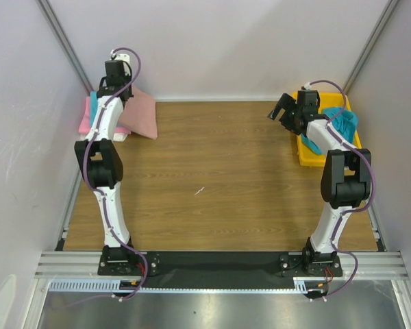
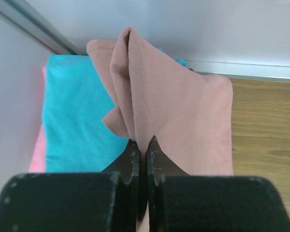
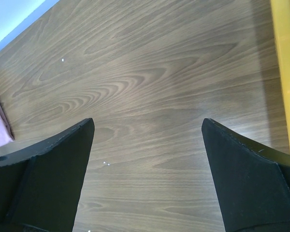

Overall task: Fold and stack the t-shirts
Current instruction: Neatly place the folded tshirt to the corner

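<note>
Left gripper on dusty-pink t-shirt, crease wallward

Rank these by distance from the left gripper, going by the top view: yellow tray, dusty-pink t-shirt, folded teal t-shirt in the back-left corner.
1. dusty-pink t-shirt: pinched in the left gripper, back-left corner.
2. folded teal t-shirt: lying just beneath the pink one, same corner.
3. yellow tray: far right side, well away from that arm.

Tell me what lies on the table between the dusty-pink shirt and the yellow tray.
Nothing: the top view shows bare table between the dusty-pink shirt and the yellow tray. Only the open right gripper hangs above, beside the tray.
</note>
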